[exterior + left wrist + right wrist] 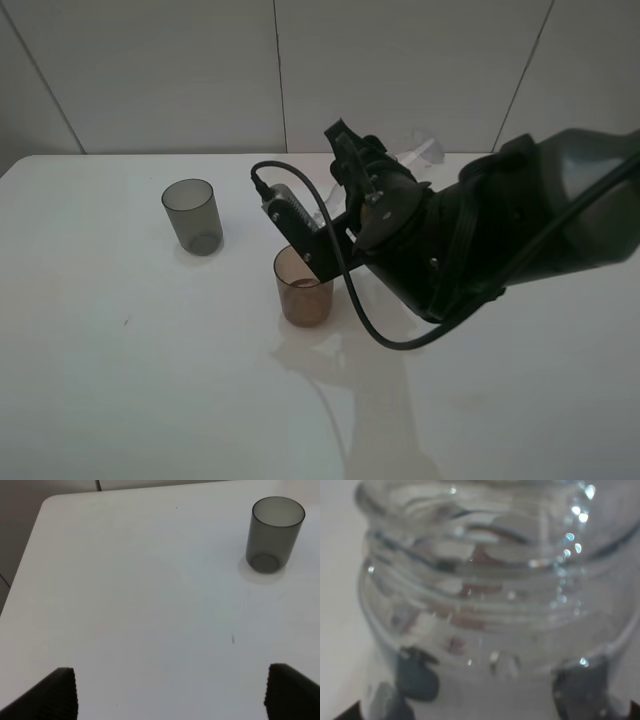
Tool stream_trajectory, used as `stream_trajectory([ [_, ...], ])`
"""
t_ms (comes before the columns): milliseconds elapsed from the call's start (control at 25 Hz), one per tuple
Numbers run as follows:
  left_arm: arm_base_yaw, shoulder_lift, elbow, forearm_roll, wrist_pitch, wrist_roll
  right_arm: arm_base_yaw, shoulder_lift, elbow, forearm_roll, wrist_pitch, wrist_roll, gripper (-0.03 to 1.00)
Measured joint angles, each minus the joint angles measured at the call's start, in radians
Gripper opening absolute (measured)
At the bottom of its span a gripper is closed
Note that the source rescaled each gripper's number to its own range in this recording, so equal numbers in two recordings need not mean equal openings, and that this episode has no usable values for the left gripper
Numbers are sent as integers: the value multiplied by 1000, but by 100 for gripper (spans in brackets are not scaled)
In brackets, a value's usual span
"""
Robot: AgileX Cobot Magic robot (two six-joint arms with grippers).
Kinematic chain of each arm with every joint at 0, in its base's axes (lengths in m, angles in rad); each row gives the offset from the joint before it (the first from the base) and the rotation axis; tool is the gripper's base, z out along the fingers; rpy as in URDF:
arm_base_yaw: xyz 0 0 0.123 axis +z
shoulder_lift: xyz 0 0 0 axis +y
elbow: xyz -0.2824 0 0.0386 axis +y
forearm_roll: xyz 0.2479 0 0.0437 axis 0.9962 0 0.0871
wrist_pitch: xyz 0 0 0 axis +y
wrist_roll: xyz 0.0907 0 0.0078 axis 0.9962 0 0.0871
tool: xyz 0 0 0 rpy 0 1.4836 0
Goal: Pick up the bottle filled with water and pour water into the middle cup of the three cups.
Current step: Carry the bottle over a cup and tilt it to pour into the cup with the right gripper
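- My right gripper (372,172) clamps the small clear plastic bottle (485,595), tilted at one o'clock above the translucent amber-brown tumbler (303,290).
- The smoky grey tumbler (192,215) stands at its ten o'clock, well apart.
- My black right arm (490,240) hides the white table (120,380) at three o'clock.
- My left gripper (170,695) is spread wide and holds nothing.

Open table (125,605) around grey cup (272,535)

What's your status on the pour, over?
Left gripper open, empty, over white table. Right gripper shut on small clear plastic bottle, above amber-brown translucent tumbler. Smoky grey tumbler off to the side, nothing blocking.
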Motion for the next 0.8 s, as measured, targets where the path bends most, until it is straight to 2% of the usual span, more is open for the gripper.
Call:
stream_trajectory([
  [800,0,0,0,0,0,0,33,0,0,-1,-20,0,3],
])
